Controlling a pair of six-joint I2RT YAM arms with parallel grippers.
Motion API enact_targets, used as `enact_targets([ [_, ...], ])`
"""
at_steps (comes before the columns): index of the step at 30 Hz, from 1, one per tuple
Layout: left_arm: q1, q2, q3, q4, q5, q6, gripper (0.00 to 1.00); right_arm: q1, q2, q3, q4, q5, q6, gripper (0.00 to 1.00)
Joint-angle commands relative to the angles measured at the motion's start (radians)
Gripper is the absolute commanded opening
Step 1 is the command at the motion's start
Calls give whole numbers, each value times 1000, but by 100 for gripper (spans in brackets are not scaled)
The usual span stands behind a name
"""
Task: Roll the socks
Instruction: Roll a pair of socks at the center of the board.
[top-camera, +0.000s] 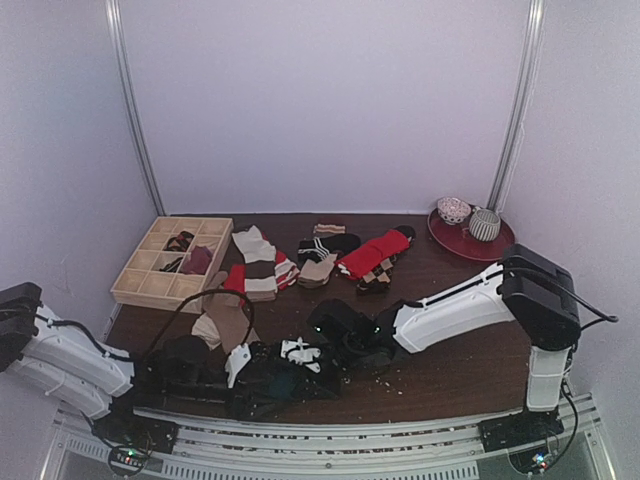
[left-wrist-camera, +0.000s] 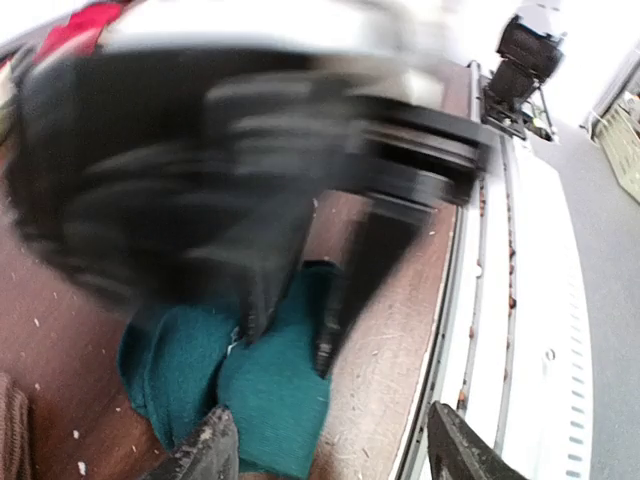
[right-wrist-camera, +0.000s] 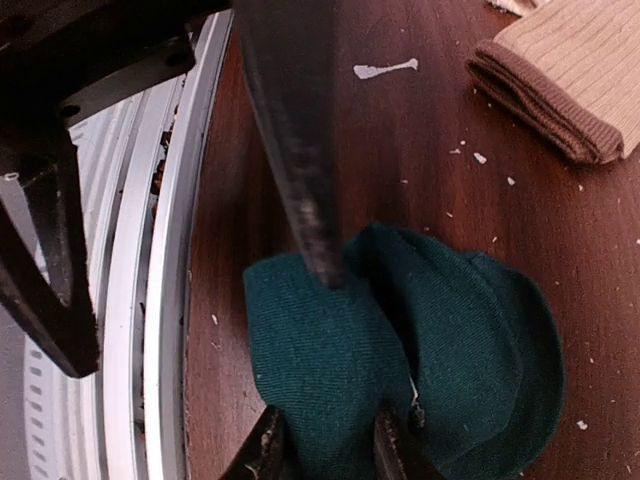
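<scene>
A dark teal pair of socks (right-wrist-camera: 440, 350) lies bunched in a rounded bundle near the table's front edge, also seen in the top view (top-camera: 280, 383). My right gripper (right-wrist-camera: 330, 455) is shut on a fold of this teal bundle (left-wrist-camera: 270, 390), fabric filling the space between its fingers (right-wrist-camera: 268, 448). My left gripper (left-wrist-camera: 330, 450) stands open. One of its fingers (right-wrist-camera: 300, 200) rests on top of the bundle, the other (right-wrist-camera: 50, 300) hangs over the rail. More socks (top-camera: 300, 258), red, striped and black, lie scattered at mid-table.
A wooden compartment box (top-camera: 138, 262) holding a few socks stands at the back left. A red plate (top-camera: 452, 240) with two round items sits at the back right. Tan socks (top-camera: 225, 320) lie left of centre. A metal rail (top-camera: 350, 435) runs along the near edge.
</scene>
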Motion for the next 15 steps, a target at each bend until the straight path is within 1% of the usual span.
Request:
enact_targets([
  [1,-21,-35,-32,116,-40,124,64,-58,134,49,-425,-161,78,27],
  [6,-23,56,-18,214,20,173,63,-83,179,115,-503,-183,94,27],
  [10,-23,158,5,232,21,185,62,-85,197,147,-533,-184,92,28],
  [15,-24,255,10,287,34,167,56,-88,206,158,-547,-163,89,28],
])
